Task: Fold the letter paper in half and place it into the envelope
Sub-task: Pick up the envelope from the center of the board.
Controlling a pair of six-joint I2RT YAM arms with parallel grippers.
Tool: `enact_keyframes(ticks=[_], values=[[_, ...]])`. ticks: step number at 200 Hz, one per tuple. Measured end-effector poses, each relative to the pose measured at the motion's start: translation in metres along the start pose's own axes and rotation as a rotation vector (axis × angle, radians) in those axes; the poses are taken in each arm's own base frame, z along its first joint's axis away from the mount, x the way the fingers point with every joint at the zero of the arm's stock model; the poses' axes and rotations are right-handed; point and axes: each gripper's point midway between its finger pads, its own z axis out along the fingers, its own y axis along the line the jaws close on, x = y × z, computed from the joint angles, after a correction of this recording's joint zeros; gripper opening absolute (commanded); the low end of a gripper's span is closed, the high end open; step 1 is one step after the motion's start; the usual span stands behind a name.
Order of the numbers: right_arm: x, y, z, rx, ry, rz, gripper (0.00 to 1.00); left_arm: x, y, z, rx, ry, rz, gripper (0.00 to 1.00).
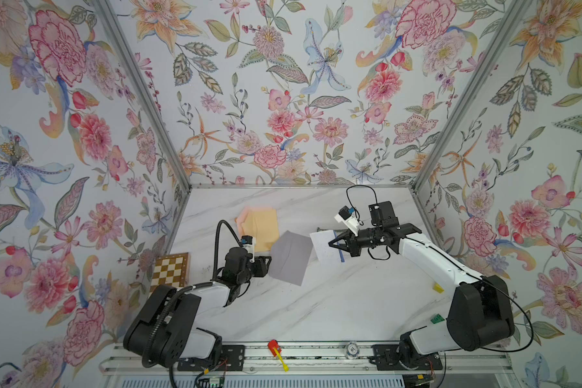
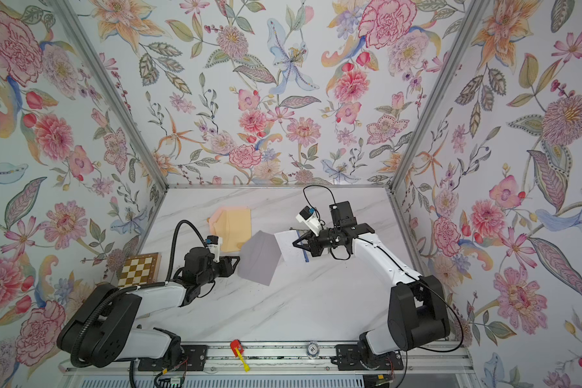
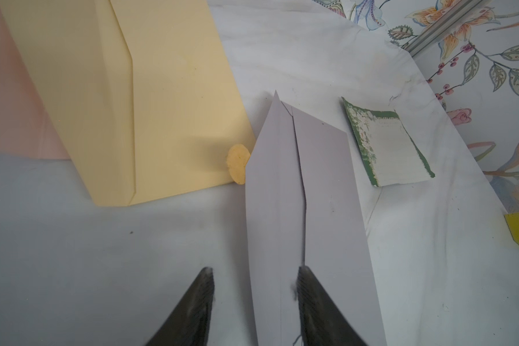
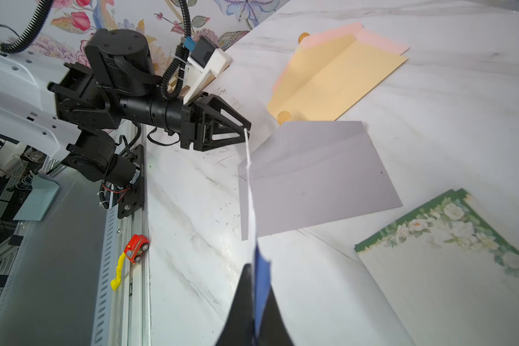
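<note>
Grey envelope (image 1: 289, 258) sits mid-bench between your 2 arms, and the short gap on its right side is the story. Your right hand (image 1: 331, 243), fingers clamped tight on the white, blue-edged letter paper (image 1: 325, 250), holds the sheet above the marble bench (image 1: 350, 302). The sheet's free edge points left and just meets the envelope's right side in both top views.

Your left hand (image 3: 254, 268) sits at the envelope's left end, its fingers (image 3: 203, 299) spread with a clear gap. The envelope's end passes between them, 1 finger against the paper, and nothing looks pinched.

In the left wrist view the envelope's length, and the slit along its flap, run straight away from that hand toward the back of the bench. Edge-on in the right wrist view, the sheet looks already doubled. Insertion therefore seems the step in hand, and it likely calls for a leftward slide into the slit.

Yellow envelope (image 1: 266, 228) and pink envelope (image 1: 244, 215) lie farther back on the left. 1 green-bordered floral sheet (image 4: 447, 269) lies flat near your right hand.
</note>
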Motion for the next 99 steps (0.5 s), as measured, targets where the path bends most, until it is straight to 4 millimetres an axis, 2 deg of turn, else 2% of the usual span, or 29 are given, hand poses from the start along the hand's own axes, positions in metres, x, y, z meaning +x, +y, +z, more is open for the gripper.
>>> enact_keyframes(ticks=[27,99], values=[[-0.002,0.001,0.001,-0.012,-0.014,-0.004,0.0,0.007,0.001,0.009,0.019,0.021,-0.005,0.47],[0.006,0.003,0.003,-0.027,-0.013,0.016,0.0,0.01,-0.002,0.036,0.069,0.055,-0.004,0.47]])
